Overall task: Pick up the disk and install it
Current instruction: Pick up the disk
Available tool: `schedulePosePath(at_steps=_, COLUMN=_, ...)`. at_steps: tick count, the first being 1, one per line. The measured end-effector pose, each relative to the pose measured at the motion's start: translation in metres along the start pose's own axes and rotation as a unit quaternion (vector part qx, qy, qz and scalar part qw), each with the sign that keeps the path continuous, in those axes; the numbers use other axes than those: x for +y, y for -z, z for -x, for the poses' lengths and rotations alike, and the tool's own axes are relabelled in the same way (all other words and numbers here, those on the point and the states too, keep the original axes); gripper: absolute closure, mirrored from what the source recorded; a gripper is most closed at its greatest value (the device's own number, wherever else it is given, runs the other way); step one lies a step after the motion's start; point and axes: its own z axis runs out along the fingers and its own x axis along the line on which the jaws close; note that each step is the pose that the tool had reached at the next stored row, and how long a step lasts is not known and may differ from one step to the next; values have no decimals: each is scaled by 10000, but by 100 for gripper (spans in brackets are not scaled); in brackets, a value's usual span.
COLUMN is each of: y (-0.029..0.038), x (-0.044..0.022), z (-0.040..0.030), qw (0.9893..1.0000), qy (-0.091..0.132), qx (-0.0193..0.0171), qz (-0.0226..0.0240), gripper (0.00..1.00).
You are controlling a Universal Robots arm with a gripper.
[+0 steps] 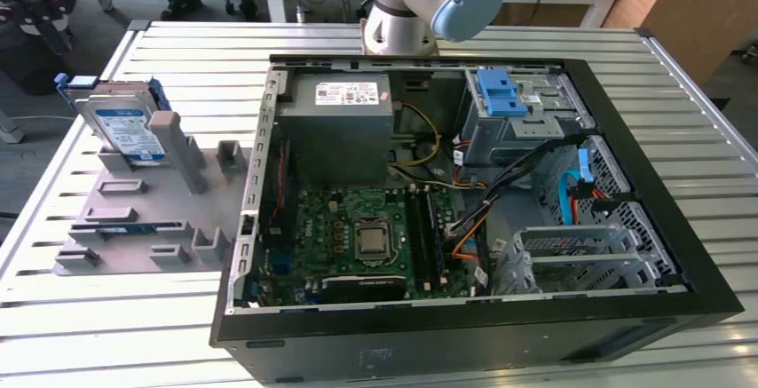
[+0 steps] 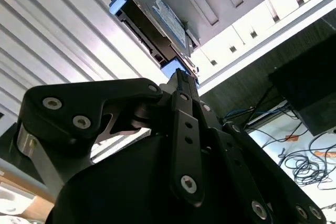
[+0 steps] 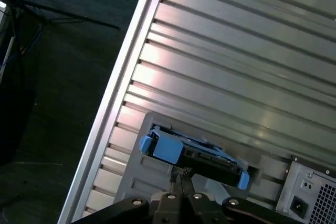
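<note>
Grey rack holds the disk upright (blue-framed); fingers closed together, empty.

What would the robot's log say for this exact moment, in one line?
stage: pickup not done | silver hard drive in blue plastic bracket: upright in grey holder block | gripper: shut, empty

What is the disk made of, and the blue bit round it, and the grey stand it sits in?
The disk looks like metal: its body is silvery, under a glossy, paper-like label. Its blue bracket looks like plastic, going by the bright even colour and smooth moulded corners. The grey stand seems to be matte plastic, perhaps printed, but I can't tell for sure.
</note>
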Motion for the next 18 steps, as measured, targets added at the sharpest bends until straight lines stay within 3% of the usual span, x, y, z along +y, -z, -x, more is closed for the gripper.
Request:
schedulePosePath(at_steps=5, y=-1, x=0, z=0, qw=9991, qy=430, qx=18, qz=6, gripper=89)
schedulePosePath(at_steps=11, y=-2, x=0, z=0, qw=9960, qy=894, qx=39, qz=13, gripper=89)
schedulePosePath(at_steps=14, y=-2, x=0, z=0, qw=9937, qy=1118, qx=49, qz=16, gripper=89)
schedulePosePath(at_steps=16, y=-3, x=0, z=0, qw=9903, qy=1391, qx=60, qz=20, gripper=89)
schedulePosePath(at_steps=18, y=-3, x=0, z=0, qw=9884, qy=1519, qx=66, qz=21, gripper=89)
